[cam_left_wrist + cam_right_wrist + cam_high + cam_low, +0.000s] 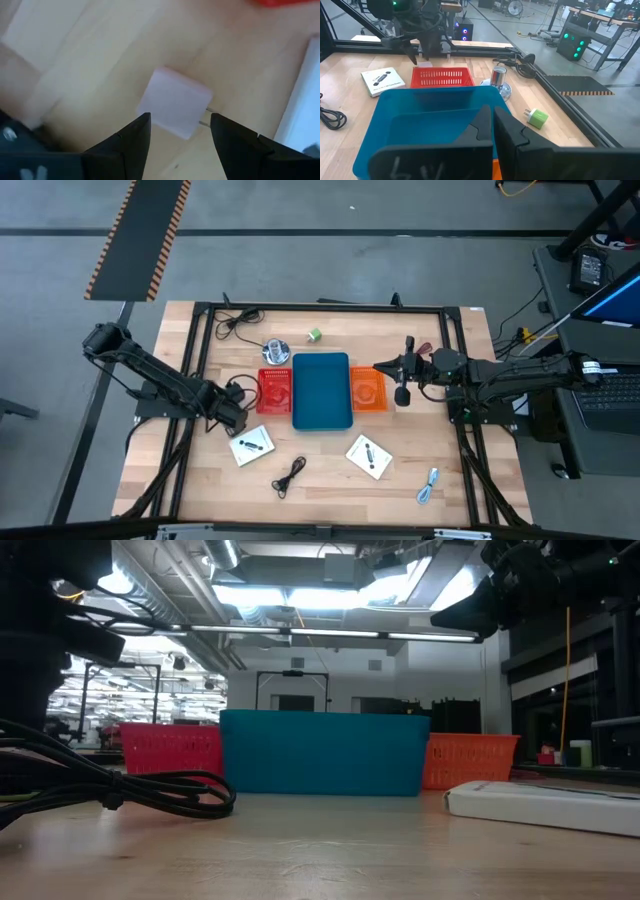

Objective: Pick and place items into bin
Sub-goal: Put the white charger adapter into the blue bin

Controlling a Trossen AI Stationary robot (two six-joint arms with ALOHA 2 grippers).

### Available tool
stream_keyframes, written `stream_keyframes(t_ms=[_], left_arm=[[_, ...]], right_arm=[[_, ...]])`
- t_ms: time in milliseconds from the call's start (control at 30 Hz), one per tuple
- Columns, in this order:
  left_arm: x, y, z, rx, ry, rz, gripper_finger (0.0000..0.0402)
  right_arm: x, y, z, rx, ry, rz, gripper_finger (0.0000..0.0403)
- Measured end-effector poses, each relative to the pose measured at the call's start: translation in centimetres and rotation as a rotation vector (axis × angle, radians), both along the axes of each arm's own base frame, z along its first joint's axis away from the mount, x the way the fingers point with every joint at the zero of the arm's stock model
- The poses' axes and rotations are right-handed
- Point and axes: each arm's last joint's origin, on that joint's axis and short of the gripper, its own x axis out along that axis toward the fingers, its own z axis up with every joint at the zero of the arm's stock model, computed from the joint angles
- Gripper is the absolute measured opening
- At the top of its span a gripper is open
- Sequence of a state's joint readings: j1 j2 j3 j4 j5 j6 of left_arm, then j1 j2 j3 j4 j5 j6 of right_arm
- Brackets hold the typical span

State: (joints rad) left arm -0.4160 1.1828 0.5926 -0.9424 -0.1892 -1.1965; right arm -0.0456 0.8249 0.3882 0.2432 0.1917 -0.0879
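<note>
My left gripper (180, 121) is open and low over the table, left of the red basket (275, 391). Its fingers stand on either side of the pale block (175, 106), which lies flat on the wood; I cannot tell whether they touch it. My right gripper (493, 127) is shut and empty, hovering over the orange basket right of the blue bin (420, 125). Two white cards (251, 446) (368, 457), a black cable (290, 476) and a blue-white cable (428, 485) lie on the near half of the table. The green cube (314, 335) lies on the far side.
An orange basket (367, 390) stands right of the bin. A shiny silver round object (276, 351) stands behind the red basket. Another black cable (235, 321) lies at the far left. A black frame (320, 308) borders the table. Bare wood lies between the cards.
</note>
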Motion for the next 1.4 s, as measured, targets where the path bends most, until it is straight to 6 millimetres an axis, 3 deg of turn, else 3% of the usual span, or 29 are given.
stream_keyframes(t_ms=[467, 900, 1400], left_arm=[[0.2, 0.1, 0.0, -0.024, -0.115, 0.455, 0.0201], [0.4, 0.1, 0.0, -0.022, -0.179, 0.640, 0.0201], [0.9, -0.2, -1.7, 0.053, -0.094, 0.708, 0.0201]], right_arm=[[0.0, 0.0, 0.0, -0.004, 0.001, 0.001, 0.0000], [0.0, 0.0, 0.0, -0.004, 0.001, 0.001, 0.0000], [0.0, 0.0, 0.0, -0.004, 0.003, 0.000, 0.0000]])
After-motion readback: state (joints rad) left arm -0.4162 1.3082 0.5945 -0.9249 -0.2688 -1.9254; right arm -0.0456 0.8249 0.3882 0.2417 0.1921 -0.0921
